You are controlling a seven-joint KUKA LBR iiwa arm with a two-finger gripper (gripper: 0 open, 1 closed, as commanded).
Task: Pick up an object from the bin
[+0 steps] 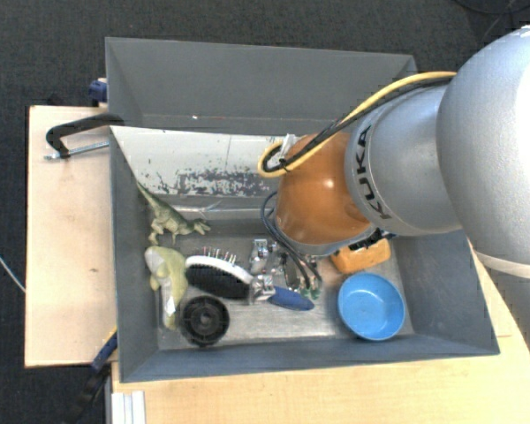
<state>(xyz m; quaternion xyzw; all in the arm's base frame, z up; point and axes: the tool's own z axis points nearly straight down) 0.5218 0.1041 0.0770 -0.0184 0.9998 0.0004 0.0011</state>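
My gripper (270, 270), a cluster of metal parts under the orange cover, is low in the middle of the bin's floor. It sits right at the right end of a black hairbrush with white bristles (215, 276), which lies flat to its left. A small dark blue piece (291, 300) lies just below and right of the gripper, partly under it. Whether either thing is between the jaws is hidden.
A blue bowl (371, 306) stands at the front right, with an orange block (363, 254) behind it, half under the arm. On the left lie a black round cap (203, 318), a pale green soft figure (165, 274) and a green toy dinosaur (171, 219).
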